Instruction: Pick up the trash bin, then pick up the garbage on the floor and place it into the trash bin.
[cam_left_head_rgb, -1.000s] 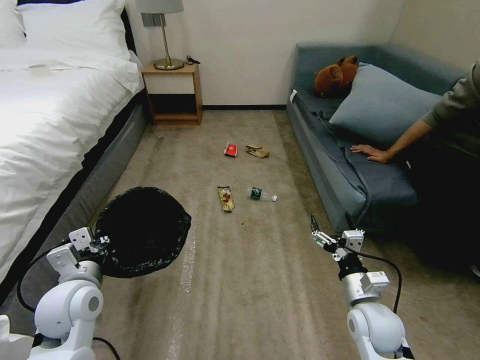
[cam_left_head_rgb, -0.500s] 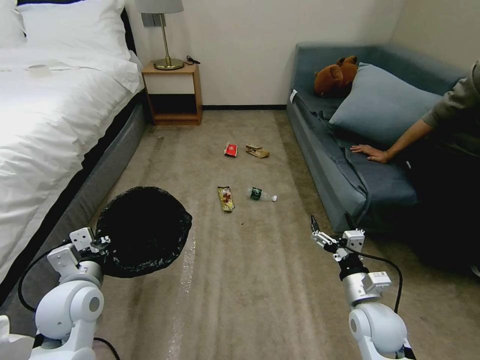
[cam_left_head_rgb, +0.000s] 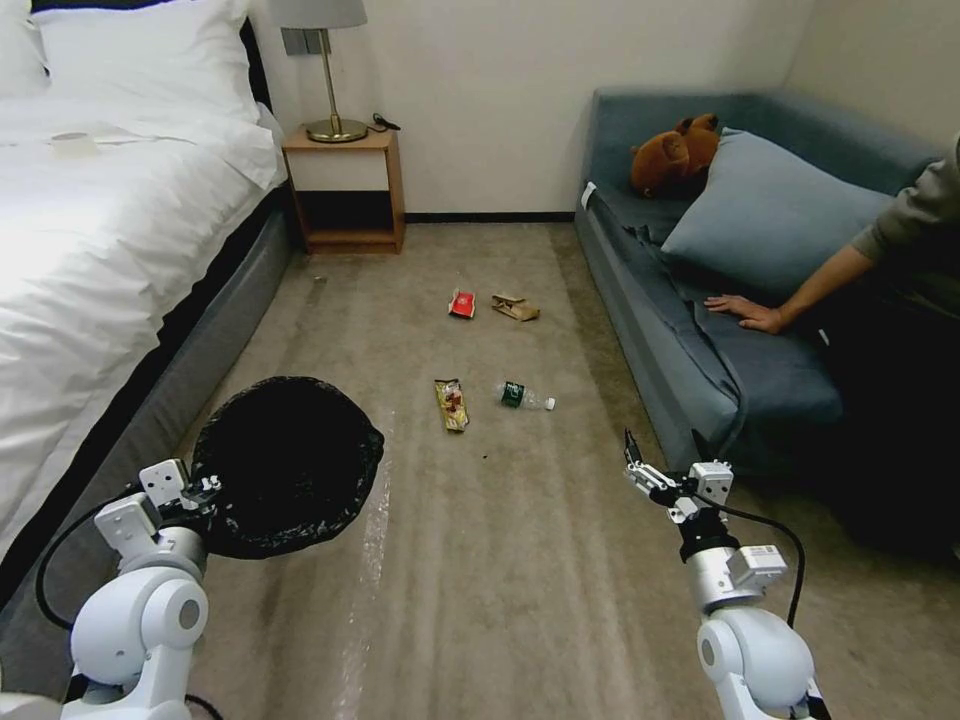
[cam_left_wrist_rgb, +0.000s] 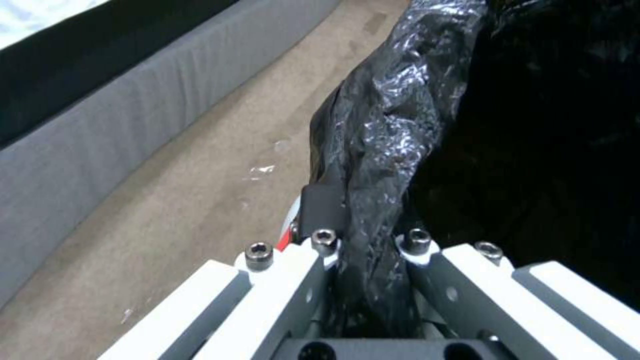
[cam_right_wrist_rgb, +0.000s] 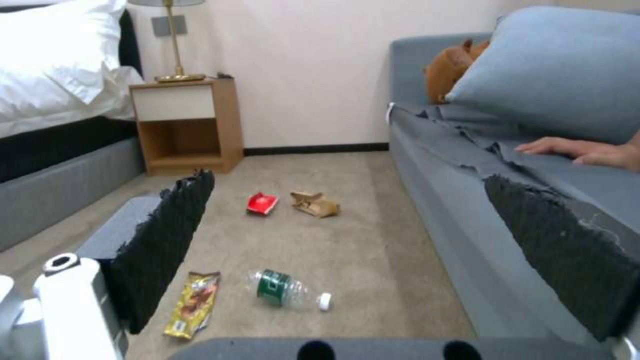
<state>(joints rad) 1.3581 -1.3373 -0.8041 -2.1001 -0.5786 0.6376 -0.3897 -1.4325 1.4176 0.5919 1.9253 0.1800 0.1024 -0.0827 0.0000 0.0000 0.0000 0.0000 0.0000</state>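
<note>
The trash bin (cam_left_head_rgb: 288, 462) hangs at near left, its bag-lined rim pinched in the left gripper (cam_left_wrist_rgb: 365, 240), so pickup looks done, while the right gripper (cam_right_wrist_rgb: 347, 240) gapes wide and empty, all four pieces of garbage (cam_left_head_rgb: 452, 402) lying on the carpet (cam_left_head_rgb: 520, 580) ahead.

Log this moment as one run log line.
left gripper: shut on trash bin rim | right gripper: open, above carpet | garbage: four pieces on floor
</note>
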